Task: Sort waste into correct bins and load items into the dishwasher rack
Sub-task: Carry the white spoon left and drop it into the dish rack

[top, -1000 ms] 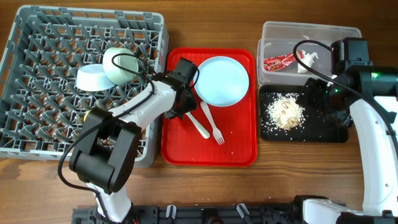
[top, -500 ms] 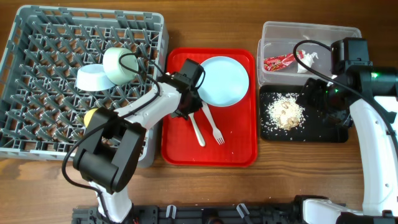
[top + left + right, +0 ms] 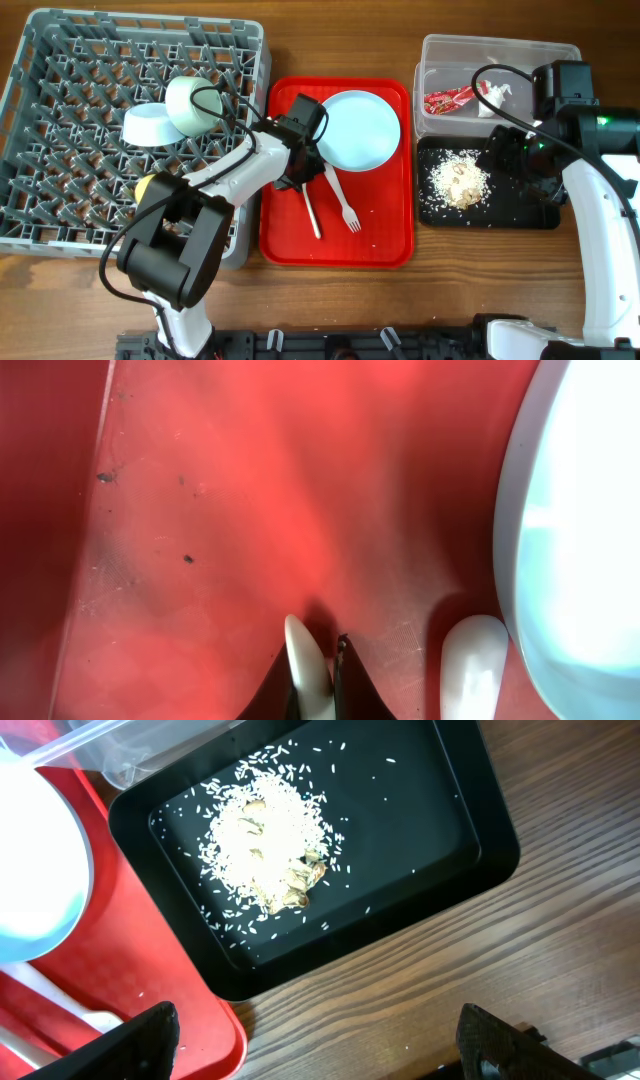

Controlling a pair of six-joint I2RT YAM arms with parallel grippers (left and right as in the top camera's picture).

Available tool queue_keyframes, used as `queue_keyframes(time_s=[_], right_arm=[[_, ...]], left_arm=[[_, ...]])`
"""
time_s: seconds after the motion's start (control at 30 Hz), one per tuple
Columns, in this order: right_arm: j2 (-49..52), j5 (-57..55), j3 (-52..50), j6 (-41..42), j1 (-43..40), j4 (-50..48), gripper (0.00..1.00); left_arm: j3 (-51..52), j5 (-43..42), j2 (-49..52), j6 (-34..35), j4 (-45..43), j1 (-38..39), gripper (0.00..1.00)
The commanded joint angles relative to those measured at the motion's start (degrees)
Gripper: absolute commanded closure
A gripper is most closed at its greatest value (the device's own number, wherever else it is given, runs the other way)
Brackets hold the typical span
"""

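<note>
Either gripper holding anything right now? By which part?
Left gripper pinches the white knife by its handle tip; the knife lies on the red tray. Right gripper is open, holding nothing.

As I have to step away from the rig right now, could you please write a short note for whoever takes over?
Left gripper: shut on the white plastic knife, over the red serving tray.
Right gripper: open, holding nothing, by the shallow black rectangular tray.
Done: red shiny snack wrapper and crumpled white napkin are in the clear rectangular plastic tub. The pale beige food scraps are in the black tray. Both small pale mint bowls are in the large grey plastic dishwasher rack.
To do: knife, white plastic fork and pale mint-blue round plate go into the rack.
</note>
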State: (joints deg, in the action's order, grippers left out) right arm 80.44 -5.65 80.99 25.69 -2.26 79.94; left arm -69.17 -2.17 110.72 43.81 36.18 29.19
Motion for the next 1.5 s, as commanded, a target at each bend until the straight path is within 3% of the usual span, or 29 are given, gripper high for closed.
queue_keyframes(time_s=[0.0,0.17,0.37,0.57,0.93,1.07,1.2,1.37,1.47], right_arm=[[-0.2,-0.7,0.0,-0.3,-0.1,0.1,0.11],[-0.2,-0.7,0.0,-0.3,-0.1,0.1,0.11],[-0.2,-0.7,0.0,-0.2,-0.1,0.1,0.11],[-0.2,-0.7,0.0,-0.2,-0.1,0.1,0.11],[-0.2,-0.7,0.0,-0.3,-0.1,0.3,0.11],[-0.2,-0.7,0.0,-0.3,-0.1,0.3,0.11],[-0.2,-0.7,0.0,-0.3,-0.1,0.3,0.11],[-0.2,-0.7,0.0,-0.2,-0.1,0.2,0.1],[-0.2,-0.5,0.0,-0.2,-0.1,0.2,0.1]], left_arm=[[0.5,-0.3,-3.6,-1.5,1.6,-0.2,0.96],[-3.1,-0.3,-14.3,-13.5,8.6,-1.0,0.96],[-13.0,-0.4,-20.2,-35.6,22.9,-9.0,0.96],[-13.3,-0.4,-18.9,-46.1,22.8,-15.0,0.96],[-13.3,0.1,-9.9,-46.4,21.0,-18.7,0.94],[-13.4,0.1,-9.5,-46.4,21.0,-19.4,0.66],[-13.4,0.1,-11.1,-46.1,20.9,-19.3,0.57],[-13.5,-9.2,-16.0,-37.5,19.9,-17.8,0.54],[-13.2,-11.0,-15.8,-24.4,19.6,-15.1,0.5]])
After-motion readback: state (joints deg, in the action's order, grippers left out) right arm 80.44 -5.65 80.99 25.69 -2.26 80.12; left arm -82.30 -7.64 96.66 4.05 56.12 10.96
